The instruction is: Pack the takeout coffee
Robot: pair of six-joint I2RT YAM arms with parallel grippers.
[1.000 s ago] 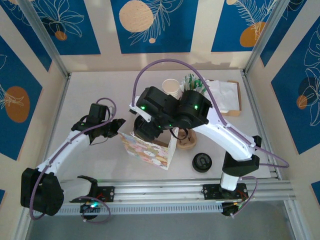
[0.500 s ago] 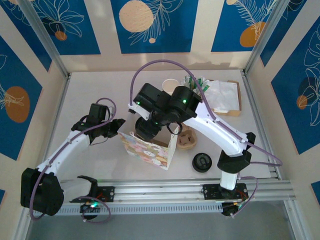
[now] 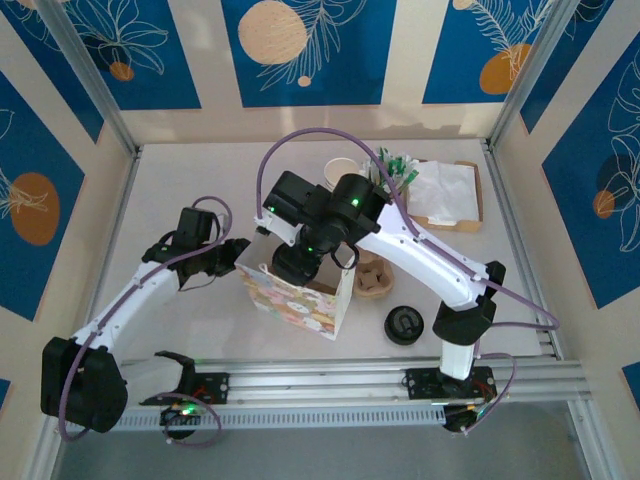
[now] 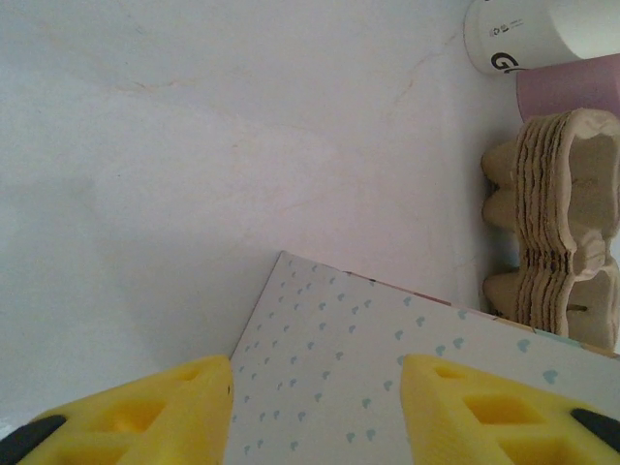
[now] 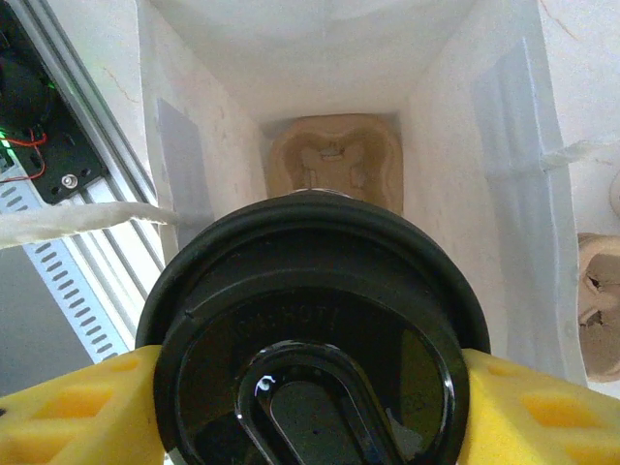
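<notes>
Two yellow fingers of the right gripper (image 5: pixel 310 412) were clamped on the takeout coffee (image 5: pixel 315 291) at its black lid, holding it at the open mouth of the paper bag (image 5: pixel 455 145), above a pulp carrier (image 5: pixel 334 170) on the bag's floor. The left gripper (image 4: pixel 315 402) stood open against the bag's patterned outer wall.

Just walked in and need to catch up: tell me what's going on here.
The right gripper is shut on the takeout coffee, fingers either side of its black lid, at the open top of the patterned paper bag. A pulp cup carrier lies at the bag's bottom, straight below the cup. The left gripper, open, sits at the bag's outer side wall.
</notes>
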